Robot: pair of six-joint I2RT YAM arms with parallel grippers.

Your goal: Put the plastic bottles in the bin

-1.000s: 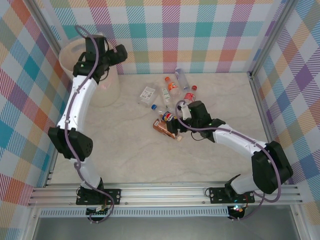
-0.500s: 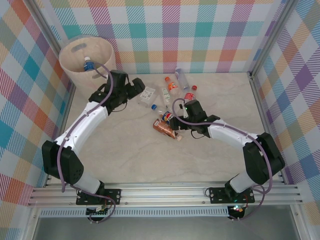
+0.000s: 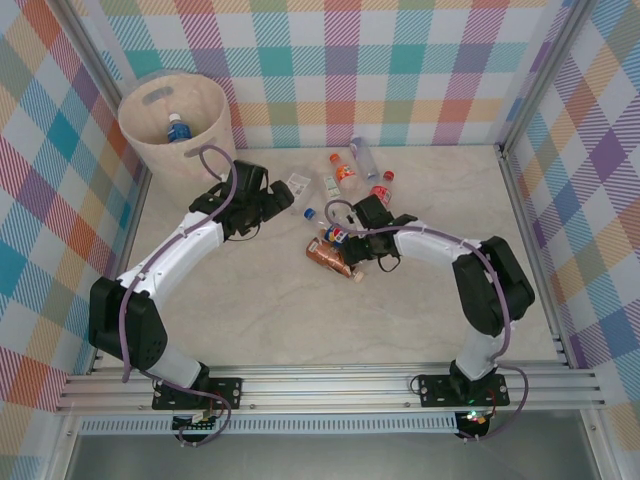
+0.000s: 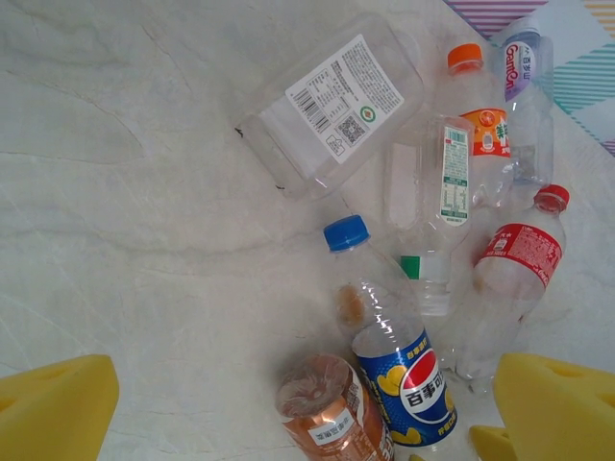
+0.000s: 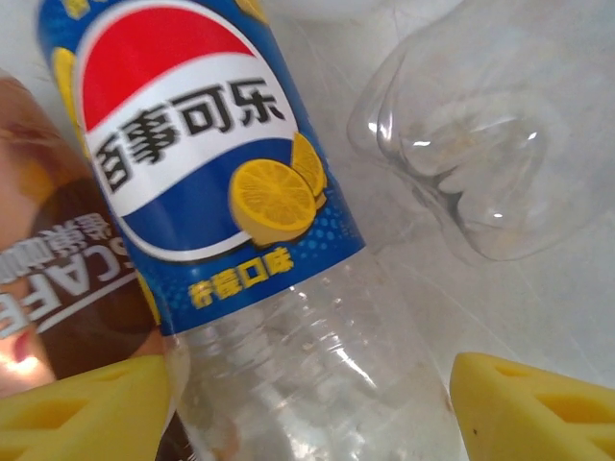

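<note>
Cream-white bin (image 3: 150, 150), blue-red-white Pepsi bottle (image 4: 404, 379) label, brown coffee bottle (image 4: 327, 413), yellow finger pads (image 4: 58, 408), pastel plaid walls (image 3: 400, 70), marbled beige tabletop (image 3: 260, 310).

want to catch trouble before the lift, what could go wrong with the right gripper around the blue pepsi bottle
1. The right gripper straddles the blue-label bottle, and the brown-label bottle lies against it by one pad; a squeeze might pinch or drag both.
2. The pads sit at the smooth clear body, not the label, so it could slip.
3. The open left gripper hovers over the same pile; the arms could bump.
</note>
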